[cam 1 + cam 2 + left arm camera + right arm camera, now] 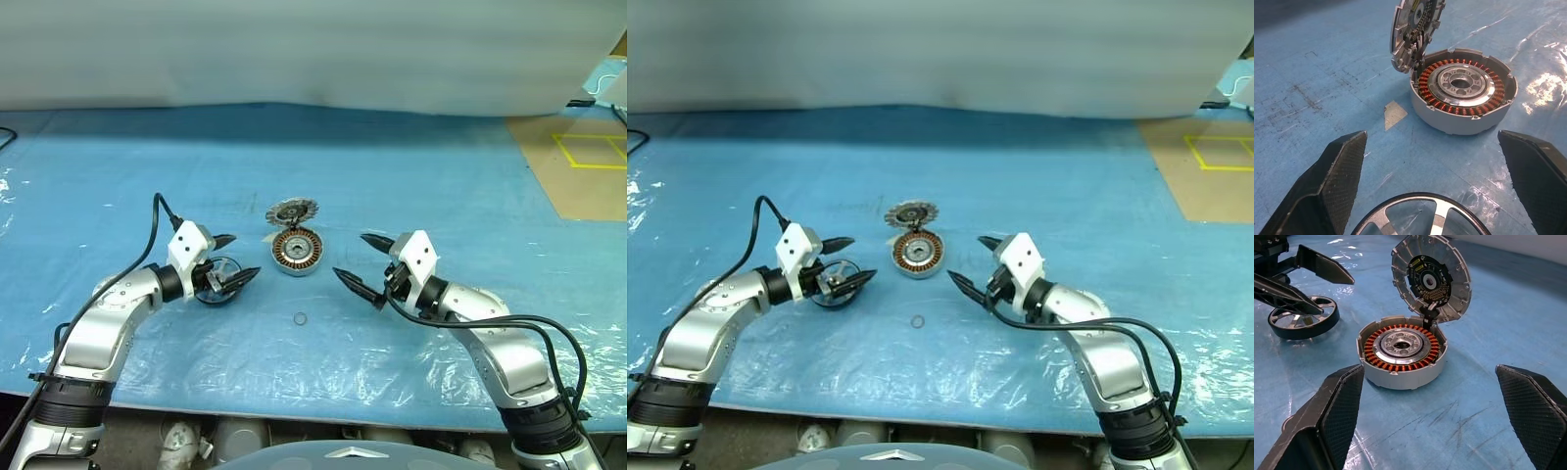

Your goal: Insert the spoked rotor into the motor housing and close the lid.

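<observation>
Motor housing [296, 252] at the middle of the blue sheet [411, 166], open, copper windings around a silver hub in plain sight. Lid [292, 211] standing nearly upright on its hinge at the housing's 12 o'clock edge, ribbed inner face and dark round board turned toward the robot. Spoked rotor [217, 277] flat on the sheet at about 8 o'clock from the housing, near it but apart, a strip of bare sheet between. Left gripper [231, 259] spread wide, fingers straddling the rotor's far side, no visible pinch on the rim. Right gripper [364, 264] also spread wide, at the housing's 4 o'clock, empty, fingertips short of the housing wall. Tiny ring [300, 318] at 6 o'clock from the housing, well clear. Open sheet from 10 through 2 o'clock behind the lid; sheet edge and brown board [578, 166] far off at 2 o'clock.
</observation>
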